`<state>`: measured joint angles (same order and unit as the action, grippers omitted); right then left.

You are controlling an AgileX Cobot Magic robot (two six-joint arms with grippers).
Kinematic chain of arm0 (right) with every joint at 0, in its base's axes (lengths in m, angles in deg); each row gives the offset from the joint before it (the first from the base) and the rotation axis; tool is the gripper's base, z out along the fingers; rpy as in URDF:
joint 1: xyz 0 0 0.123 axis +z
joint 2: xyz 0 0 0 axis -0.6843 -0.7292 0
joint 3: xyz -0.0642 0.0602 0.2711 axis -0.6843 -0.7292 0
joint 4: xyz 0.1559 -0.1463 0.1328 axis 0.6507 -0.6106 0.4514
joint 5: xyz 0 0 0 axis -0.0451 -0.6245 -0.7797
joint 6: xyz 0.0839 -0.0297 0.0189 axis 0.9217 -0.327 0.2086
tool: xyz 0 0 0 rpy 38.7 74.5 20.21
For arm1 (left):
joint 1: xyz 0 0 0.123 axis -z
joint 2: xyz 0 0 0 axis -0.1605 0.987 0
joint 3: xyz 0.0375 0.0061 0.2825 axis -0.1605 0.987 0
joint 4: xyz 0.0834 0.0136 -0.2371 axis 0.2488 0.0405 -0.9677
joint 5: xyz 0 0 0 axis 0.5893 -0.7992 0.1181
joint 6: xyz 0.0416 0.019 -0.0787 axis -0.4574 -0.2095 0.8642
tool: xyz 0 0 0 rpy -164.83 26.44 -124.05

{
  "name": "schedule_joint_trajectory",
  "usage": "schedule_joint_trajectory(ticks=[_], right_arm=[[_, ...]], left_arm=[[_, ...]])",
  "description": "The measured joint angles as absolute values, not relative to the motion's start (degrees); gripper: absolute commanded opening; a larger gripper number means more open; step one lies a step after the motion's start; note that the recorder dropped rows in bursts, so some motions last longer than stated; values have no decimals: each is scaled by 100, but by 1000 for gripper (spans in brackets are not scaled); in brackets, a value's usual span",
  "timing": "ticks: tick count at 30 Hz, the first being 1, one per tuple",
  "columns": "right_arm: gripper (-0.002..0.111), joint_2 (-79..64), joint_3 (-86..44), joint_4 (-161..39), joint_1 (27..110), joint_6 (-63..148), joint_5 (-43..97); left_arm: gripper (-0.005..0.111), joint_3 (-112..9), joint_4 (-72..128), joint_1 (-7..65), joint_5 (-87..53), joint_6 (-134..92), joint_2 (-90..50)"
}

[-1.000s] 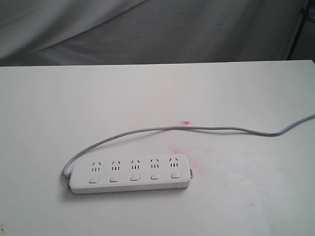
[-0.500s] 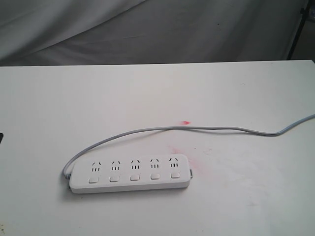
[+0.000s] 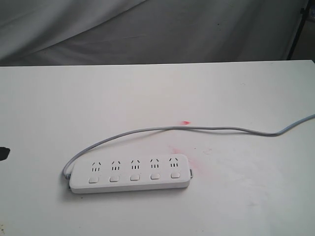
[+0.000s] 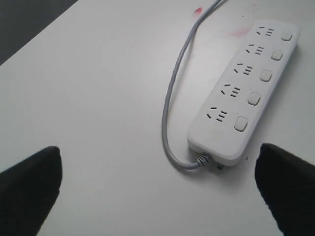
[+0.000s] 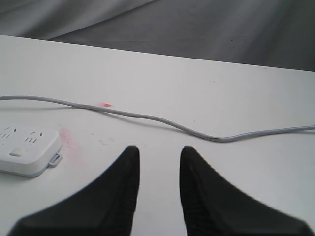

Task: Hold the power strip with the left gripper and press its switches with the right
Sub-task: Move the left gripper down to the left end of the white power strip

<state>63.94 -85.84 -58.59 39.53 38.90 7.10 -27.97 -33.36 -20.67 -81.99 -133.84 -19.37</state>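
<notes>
The long white power strip [image 3: 130,173] lies flat near the table's front, its cord end at the left. Its five white switches [image 3: 134,177] form a row along the near side. In the left wrist view the power strip [image 4: 246,93] and switches [image 4: 266,74] lie ahead of my left gripper [image 4: 157,189], which is wide open over bare table, short of the cord end. One black fingertip [image 3: 4,153] shows at the exterior view's left edge. My right gripper [image 5: 160,150] is open, with nothing between its fingers. It stands off the strip's other end [image 5: 24,150], apart from it.
The thin grey cord [image 3: 221,129] loops from the strip's left end behind it and runs off to the right edge. A red spot [image 3: 185,122] and a pink smear [image 3: 179,152] mark the white table [image 3: 147,98]. Grey cloth [image 3: 147,29] hangs behind.
A black tip of my left gripper has come into the exterior view at the left edge and moved a little further in. The power strip and cord have not moved.
</notes>
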Motion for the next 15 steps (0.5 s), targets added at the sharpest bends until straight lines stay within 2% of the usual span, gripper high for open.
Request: schedule_joint_trajectory(ticks=[9, 15], right_arm=[[27, 6394, -8584, -5859, 3953, 3890, 710], [27, 6394, -8584, -5859, 3953, 3890, 710]], left_arm=[[104, -2797, -2732, -764, -7432, -13395, -1859], [104, -2797, -2679, -257, -7093, -13406, -1238]])
